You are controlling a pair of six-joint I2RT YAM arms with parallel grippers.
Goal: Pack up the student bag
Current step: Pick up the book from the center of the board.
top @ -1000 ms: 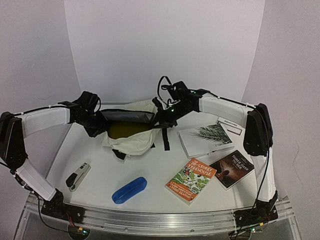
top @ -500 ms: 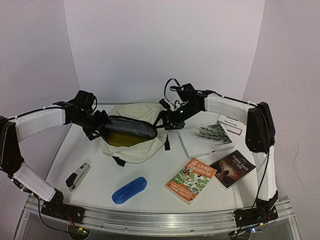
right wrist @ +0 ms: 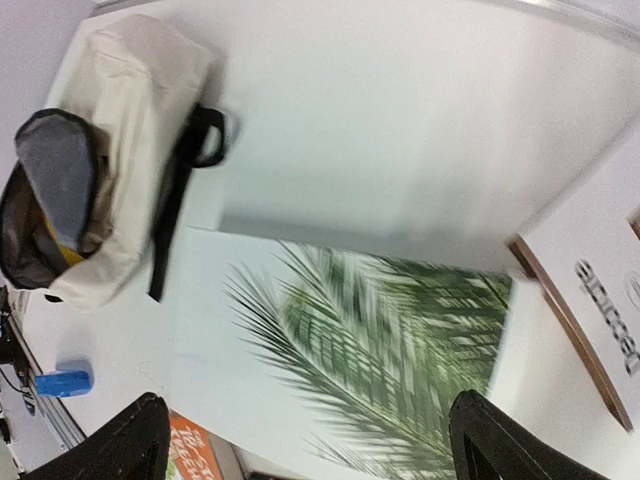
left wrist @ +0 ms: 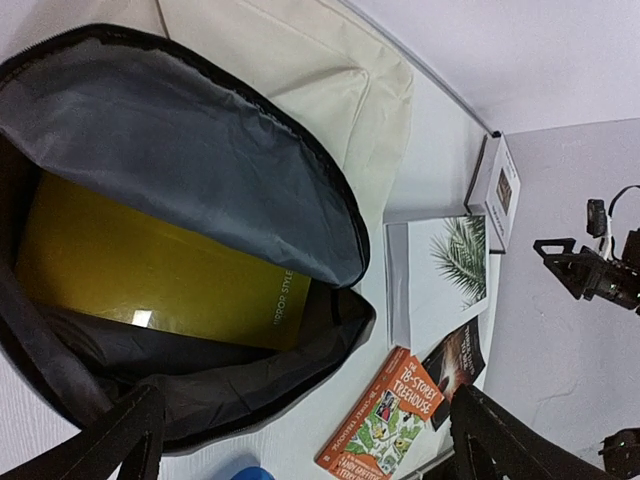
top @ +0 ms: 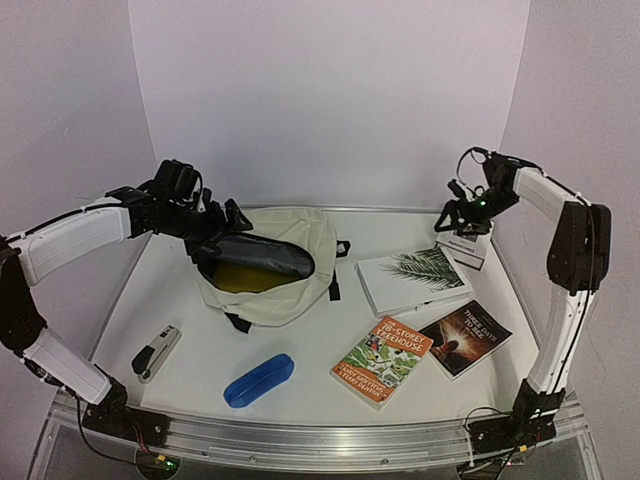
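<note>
Student bag (top: 270,290) lying flat at rear-left of table (top: 300,330), mouth unzipped and gaping; yellow book (left wrist: 150,270) inside, against dark lining; left gripper (top: 218,232) overlapping bag's open rim in view, jaws spread wide, gripping nothing; whether a finger touches fabric is hard to tell; right gripper (top: 462,215) above white box (top: 465,250) at far right, jaws wide, empty; palm-leaf book (top: 415,278), orange book (top: 382,360), dark book (top: 465,335), blue pencil case (top: 259,380), stapler (top: 157,352) out on table.
</note>
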